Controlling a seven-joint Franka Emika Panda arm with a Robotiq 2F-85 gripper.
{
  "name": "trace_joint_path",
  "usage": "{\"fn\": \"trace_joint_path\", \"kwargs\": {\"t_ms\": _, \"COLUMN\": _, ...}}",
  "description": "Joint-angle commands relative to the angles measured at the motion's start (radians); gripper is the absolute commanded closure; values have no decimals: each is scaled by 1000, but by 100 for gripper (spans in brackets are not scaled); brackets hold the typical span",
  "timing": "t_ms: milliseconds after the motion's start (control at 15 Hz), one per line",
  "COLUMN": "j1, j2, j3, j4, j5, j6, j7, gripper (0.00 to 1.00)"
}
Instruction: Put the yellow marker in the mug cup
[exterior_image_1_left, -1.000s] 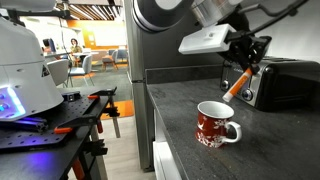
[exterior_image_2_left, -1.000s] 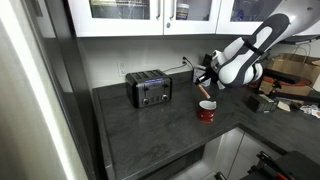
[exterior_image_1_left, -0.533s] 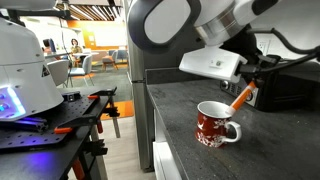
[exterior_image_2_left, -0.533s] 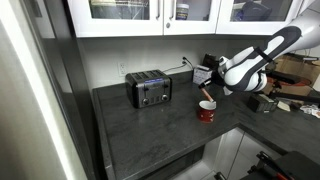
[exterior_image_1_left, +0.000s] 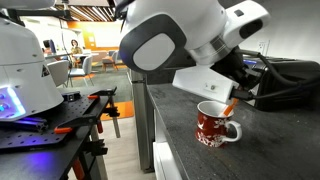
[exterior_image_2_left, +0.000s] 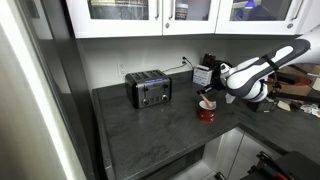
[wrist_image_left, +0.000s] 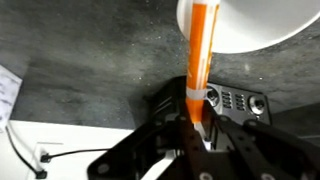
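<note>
**Marker Held Over the Mouth of the Mug**

In the wrist view the hand (wrist_image_left: 196, 108) was clenched on the yellow marker (wrist_image_left: 203, 50), with its fingers pressed on the pen's end. From there the barrel ran toward 12 o'clock. Its far end lay over the white inside of the mug cup (wrist_image_left: 262, 25), which filled the 1 o'clock corner of that view. Whether the tip touched the mug could not be told.

In an exterior view the hand (exterior_image_1_left: 233, 98) hung just above the mug cup (exterior_image_1_left: 215, 127), toward its 1 o'clock side. The yellow marker (exterior_image_1_left: 229, 107) was tilted, with its lower end at the rim. The mug stood upright on the dark worktop (exterior_image_1_left: 175, 105) with its handle toward 3 o'clock. A black toaster (exterior_image_1_left: 292, 85) sat at 2 o'clock from the mug, behind the hand.

In an exterior view from farther off, the mug cup (exterior_image_2_left: 206, 112) stood on the worktop (exterior_image_2_left: 150, 135). The toaster (exterior_image_2_left: 150, 89) was at its 10 o'clock, well apart from it. The arm (exterior_image_2_left: 255, 72) reached in from 3 o'clock and the hand (exterior_image_2_left: 207, 97) was right over the mug. The marker slanted down from the hand to the mug's mouth.
</note>
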Motion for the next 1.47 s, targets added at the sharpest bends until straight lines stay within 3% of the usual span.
{"fn": "trace_joint_path", "kwargs": {"t_ms": 0, "j1": -48, "j2": 55, "j3": 38, "j4": -22, "j5": -3, "j6": 0, "j7": -106, "gripper": 95}}
{"fn": "trace_joint_path", "kwargs": {"t_ms": 133, "j1": -42, "j2": 62, "j3": 40, "j4": -39, "j5": 1, "j6": 0, "j7": -140, "gripper": 90}}
{"fn": "trace_joint_path", "kwargs": {"t_ms": 200, "j1": -31, "j2": 53, "j3": 37, "j4": -51, "j5": 12, "j6": 0, "j7": -147, "gripper": 56}}
{"fn": "trace_joint_path", "kwargs": {"t_ms": 267, "j1": -20, "j2": 39, "j3": 37, "j4": -63, "j5": 22, "j6": 0, "j7": -155, "gripper": 55}}
{"fn": "trace_joint_path", "kwargs": {"t_ms": 467, "j1": 11, "j2": -38, "j3": 48, "j4": -93, "j5": 69, "j6": 0, "j7": -166, "gripper": 32}}
{"fn": "trace_joint_path", "kwargs": {"t_ms": 733, "j1": 103, "j2": -273, "j3": 34, "j4": -120, "j5": 304, "j6": 0, "j7": -154, "gripper": 4}}
{"fn": "trace_joint_path", "kwargs": {"t_ms": 800, "j1": 134, "j2": -329, "j3": 23, "j4": -130, "j5": 369, "j6": 0, "j7": -158, "gripper": 0}}
{"fn": "trace_joint_path", "kwargs": {"t_ms": 1000, "j1": 271, "j2": -502, "j3": -14, "j4": -233, "j5": 566, "j6": 0, "j7": -120, "gripper": 0}}
{"fn": "trace_joint_path", "kwargs": {"t_ms": 1133, "j1": 408, "j2": -612, "j3": -47, "j4": -331, "j5": 727, "j6": -7, "j7": -79, "gripper": 0}}
{"fn": "trace_joint_path", "kwargs": {"t_ms": 1400, "j1": 681, "j2": -807, "j3": -93, "j4": -437, "j5": 1079, "j6": -141, "j7": -21, "gripper": 0}}
